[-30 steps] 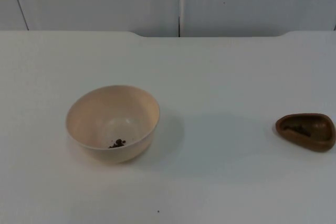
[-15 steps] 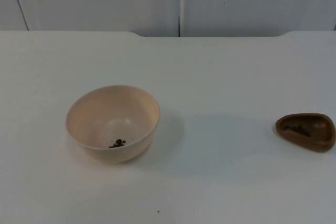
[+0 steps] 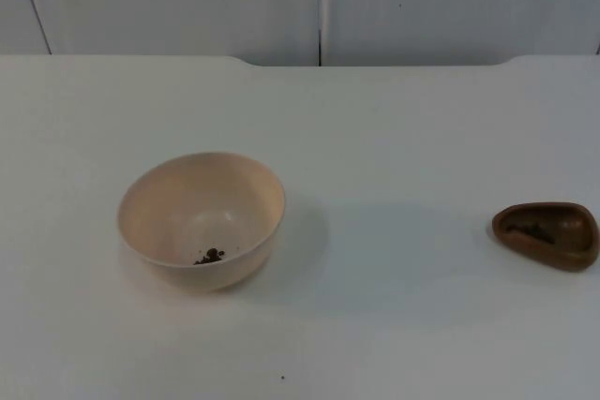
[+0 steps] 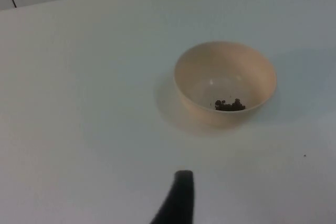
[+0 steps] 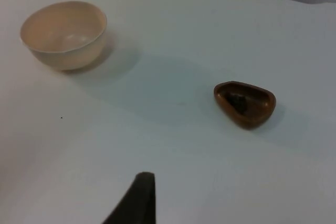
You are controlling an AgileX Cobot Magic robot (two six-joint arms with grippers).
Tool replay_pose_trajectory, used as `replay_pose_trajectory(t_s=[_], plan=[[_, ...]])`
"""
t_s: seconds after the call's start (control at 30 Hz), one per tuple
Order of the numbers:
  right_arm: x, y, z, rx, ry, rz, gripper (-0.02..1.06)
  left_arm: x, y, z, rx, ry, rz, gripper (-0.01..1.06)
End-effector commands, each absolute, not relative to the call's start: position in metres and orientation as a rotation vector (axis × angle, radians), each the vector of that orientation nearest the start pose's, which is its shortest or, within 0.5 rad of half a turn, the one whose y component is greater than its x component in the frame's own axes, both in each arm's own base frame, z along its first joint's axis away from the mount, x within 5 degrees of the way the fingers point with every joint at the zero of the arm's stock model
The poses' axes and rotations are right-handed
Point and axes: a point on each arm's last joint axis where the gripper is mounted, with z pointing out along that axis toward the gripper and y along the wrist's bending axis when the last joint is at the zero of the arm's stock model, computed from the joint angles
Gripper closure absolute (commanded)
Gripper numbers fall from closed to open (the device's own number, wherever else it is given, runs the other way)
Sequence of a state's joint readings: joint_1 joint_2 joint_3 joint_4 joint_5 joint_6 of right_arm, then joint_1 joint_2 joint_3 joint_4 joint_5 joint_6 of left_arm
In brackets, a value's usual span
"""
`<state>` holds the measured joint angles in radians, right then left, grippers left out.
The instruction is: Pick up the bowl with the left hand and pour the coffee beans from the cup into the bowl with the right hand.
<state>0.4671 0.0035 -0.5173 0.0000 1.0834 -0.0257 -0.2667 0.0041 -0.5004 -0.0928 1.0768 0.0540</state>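
Nothing has moved since the earlier top shots, as far as I can see: bowl and cup sit exactly where they were, and no arm has come into the top view.

So, the count. One cream bowl stands upright on the white table, left of centre. It holds one small clump of dark coffee beans down at the bottom near the front wall; the left wrist view shows the same little heap. One brown cup, kind of teardrop-shaped and shallow, sits well apart from the bowl, near the table's right edge, with a few dark beans in it too.

Each wrist view has one black fingertip: the left gripper hangs above the table some way short of the bowl, touching nothing, and the right gripper hangs likewise, apart from the cup. Can't tell whether either set of fingers is spread or closed. Grey partition wall runs along the back.
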Motion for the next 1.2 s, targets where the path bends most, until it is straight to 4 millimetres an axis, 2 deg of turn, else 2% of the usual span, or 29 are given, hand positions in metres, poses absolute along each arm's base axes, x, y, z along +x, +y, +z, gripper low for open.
replay_pose_trajectory(t_s=[0.0,0.07,1.03,1.17], plan=[[-0.0070,-0.0031,0.2801,-0.512,1.995,0.275,-0.01,-0.0069,-0.0057,0.2749,0.329,2.043,-0.247,0.17],[-0.0070,-0.0031,0.2801,-0.512,1.995,0.275,-0.01,-0.0069,-0.0057,0.2749,0.329,2.043,-0.247,0.00],[-0.0070,-0.0028,0.2805,-0.504,1.993,0.274,-0.01,-0.0068,-0.0057,0.2751,0.329,2.041,-0.247,0.00],[-0.0071,-0.0024,0.2805,-0.449,2.003,0.240,-0.01,-0.0068,-0.0057,0.2751,0.329,2.041,-0.247,0.00]])
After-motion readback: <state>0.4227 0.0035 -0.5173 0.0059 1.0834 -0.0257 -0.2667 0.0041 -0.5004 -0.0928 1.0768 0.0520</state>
